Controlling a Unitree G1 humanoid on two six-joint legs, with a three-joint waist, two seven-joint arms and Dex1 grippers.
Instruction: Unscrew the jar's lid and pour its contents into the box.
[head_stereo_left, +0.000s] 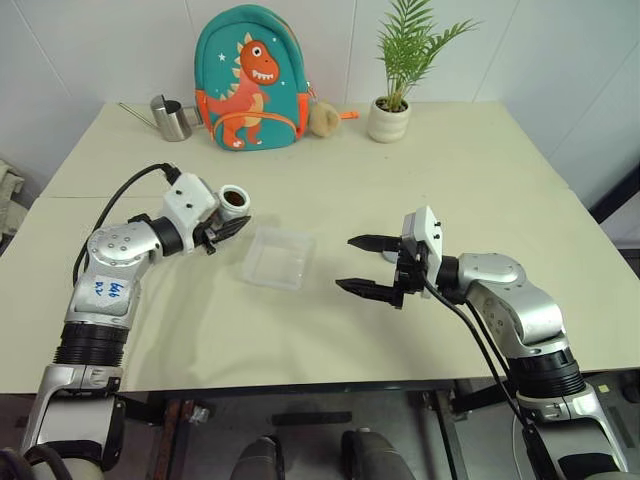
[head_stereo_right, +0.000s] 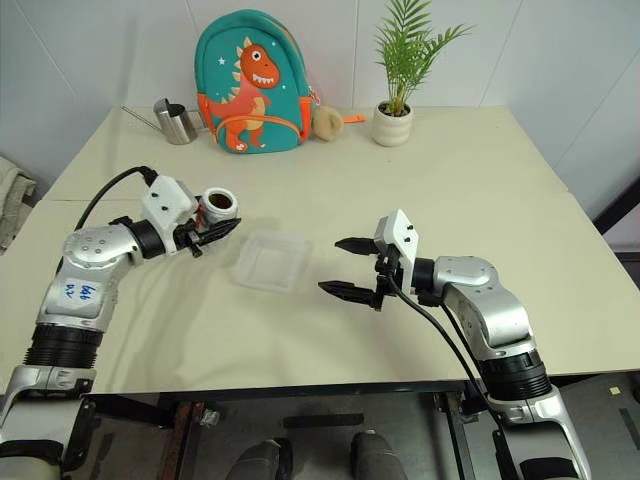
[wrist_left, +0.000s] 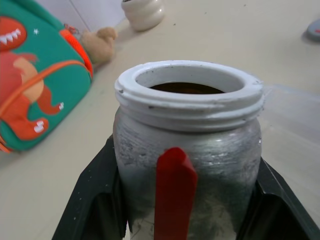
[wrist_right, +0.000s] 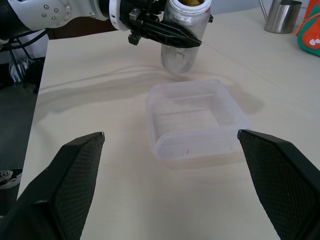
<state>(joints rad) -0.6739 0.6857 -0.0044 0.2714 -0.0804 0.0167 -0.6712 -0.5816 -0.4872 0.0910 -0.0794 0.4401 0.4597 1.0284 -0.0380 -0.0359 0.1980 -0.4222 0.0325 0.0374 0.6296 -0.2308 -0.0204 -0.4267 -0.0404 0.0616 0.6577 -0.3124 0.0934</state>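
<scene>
Left end effector (head_stereo_left: 228, 229) grips open jar (head_stereo_left: 235, 201) beside box (head_stereo_left: 279, 257).

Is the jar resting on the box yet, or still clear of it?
Apart. In the right wrist view the jar, held in the left gripper, hangs beyond the box's far rim, with bare table between them.

Matt metal, clear plastic

The jar (wrist_left: 187, 150) clamped in the left gripper (head_stereo_left: 228, 228) looks brushed silvery-grey with a matt white rim; the box (wrist_right: 195, 117) ahead of the right gripper (head_stereo_left: 366, 265) is smooth, translucent plastic.
</scene>
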